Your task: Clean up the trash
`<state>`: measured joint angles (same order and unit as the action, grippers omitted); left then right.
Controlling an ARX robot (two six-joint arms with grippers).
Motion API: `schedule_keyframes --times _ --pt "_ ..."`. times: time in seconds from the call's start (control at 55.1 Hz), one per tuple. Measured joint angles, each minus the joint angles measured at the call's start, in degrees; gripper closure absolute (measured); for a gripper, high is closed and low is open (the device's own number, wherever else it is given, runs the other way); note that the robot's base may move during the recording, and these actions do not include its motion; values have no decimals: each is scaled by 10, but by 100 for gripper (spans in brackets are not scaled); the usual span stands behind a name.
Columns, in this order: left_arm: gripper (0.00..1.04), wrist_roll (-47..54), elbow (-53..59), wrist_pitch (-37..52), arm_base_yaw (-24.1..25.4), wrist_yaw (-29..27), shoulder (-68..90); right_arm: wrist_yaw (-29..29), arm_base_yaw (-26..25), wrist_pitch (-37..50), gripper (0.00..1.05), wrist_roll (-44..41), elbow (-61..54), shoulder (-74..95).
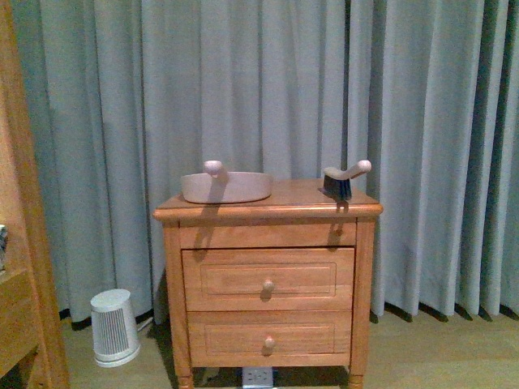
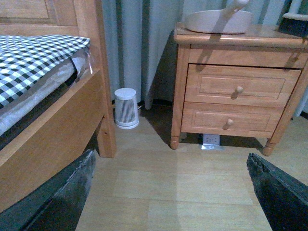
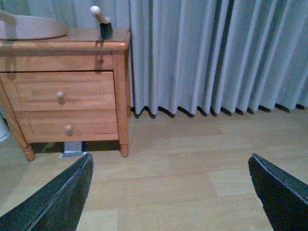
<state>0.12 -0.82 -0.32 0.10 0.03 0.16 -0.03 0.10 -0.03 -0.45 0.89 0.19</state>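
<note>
Curtain and nightstand, with both claws spread wide.
A curtain is hung behind a nightstand. On its top a dustpan is set at 9 o'clock and a brush at 3 o'clock. The left gripper and right gripper are held spread apart. The trash cannot be located.

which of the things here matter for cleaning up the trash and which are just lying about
Likely for the job: dustpan, brush, both on the nightstand. The trash itself shows in no view.

Just lying about: the nightstand, white ribbed unit on the floor, curtain, bed with checked cover, socket strip under the nightstand.
</note>
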Motion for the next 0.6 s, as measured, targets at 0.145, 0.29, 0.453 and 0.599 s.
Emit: schedule_keyframes --times 0.145,0.29,0.453,0.599 --pt "8 0 0 0 0 0 0 0 0 0 7 0 0 0" --pt "8 0 0 0 0 0 0 0 0 0 7 0 0 0" --pt "8 0 0 0 0 0 0 0 0 0 7 0 0 0" --pt "8 0 0 0 0 0 0 0 0 0 7 0 0 0"
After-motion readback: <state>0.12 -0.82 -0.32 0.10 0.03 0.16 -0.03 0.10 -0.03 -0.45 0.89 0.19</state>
